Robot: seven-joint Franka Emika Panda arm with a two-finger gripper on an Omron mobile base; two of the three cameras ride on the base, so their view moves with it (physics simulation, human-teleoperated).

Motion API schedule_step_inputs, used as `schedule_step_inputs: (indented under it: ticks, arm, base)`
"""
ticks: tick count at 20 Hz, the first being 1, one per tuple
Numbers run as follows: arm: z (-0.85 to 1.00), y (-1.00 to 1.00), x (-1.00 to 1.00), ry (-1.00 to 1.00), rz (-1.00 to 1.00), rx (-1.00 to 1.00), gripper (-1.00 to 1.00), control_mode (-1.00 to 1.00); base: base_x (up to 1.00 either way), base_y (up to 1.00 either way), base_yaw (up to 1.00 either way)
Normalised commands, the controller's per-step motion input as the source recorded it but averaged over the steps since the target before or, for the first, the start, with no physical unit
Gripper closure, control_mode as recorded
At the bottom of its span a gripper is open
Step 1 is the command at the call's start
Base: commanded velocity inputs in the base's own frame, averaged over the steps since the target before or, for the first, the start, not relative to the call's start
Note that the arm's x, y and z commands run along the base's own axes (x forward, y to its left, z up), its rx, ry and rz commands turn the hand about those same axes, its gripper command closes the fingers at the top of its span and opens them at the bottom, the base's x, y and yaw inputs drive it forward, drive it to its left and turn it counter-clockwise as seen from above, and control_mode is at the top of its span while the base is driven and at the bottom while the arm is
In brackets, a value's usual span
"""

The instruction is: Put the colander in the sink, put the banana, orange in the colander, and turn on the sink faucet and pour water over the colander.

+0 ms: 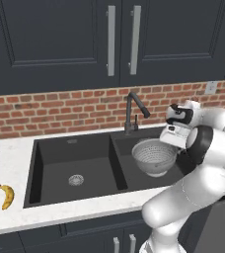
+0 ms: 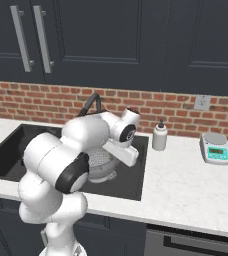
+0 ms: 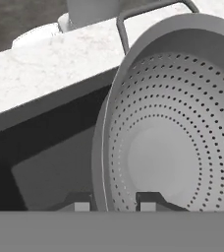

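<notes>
Nearest, on the front counter left of the sink (image 1: 33, 170): the banana (image 1: 6, 196), lying loose. Farther in, over the right basin: the colander (image 1: 154, 156), tilted, its rim pinched between the two fingertips (image 3: 78, 202) of the gripper (image 3: 113, 202). Behind, at the brick wall: the sink faucet (image 1: 133, 111) and a white soap bottle (image 2: 159, 136).

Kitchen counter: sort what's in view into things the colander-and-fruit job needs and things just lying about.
For the job:
- colander, gripped at its rim by the gripper, over the right basin
- sink
- faucet
- banana, on the counter left of the sink

Lying about:
- soap bottle
- kitchen scale
- wall outlet
</notes>
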Motion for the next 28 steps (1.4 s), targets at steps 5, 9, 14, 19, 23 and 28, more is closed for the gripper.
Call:
schedule_step_inputs:
  ticks: [5, 9, 14, 19, 23, 28]
  arm:
    - [-0.67, 0.01, 0.17, -0.19, 0.06, 0.00, 1.00, -1.00]
    - [-0.56, 0.11, 0.28, -0.11, 0.05, 0.00, 1.00, -1.00]
    - [-0.50, 0.15, 0.36, -0.07, 0.02, 0.00, 1.00, -1.00]
    - [-0.30, 0.00, 0.46, -0.01, 0.00, 0.01, 1.00, -1.00]
    - [-0.27, 0.05, 0.34, 0.00, 0.00, 0.02, 1.00, -1.00]
    - [-0.05, 0.34, 0.00, 0.00, 0.00, 0.00, -1.00, -1.00]
  base:
    - [0.00, 0.00, 0.00]
    - [0.00, 0.00, 0.00]
    - [0.00, 0.00, 0.00]
    - [0.00, 0.00, 0.00]
    - [0.00, 0.00, 0.00]
    - [0.00, 0.00, 0.00]
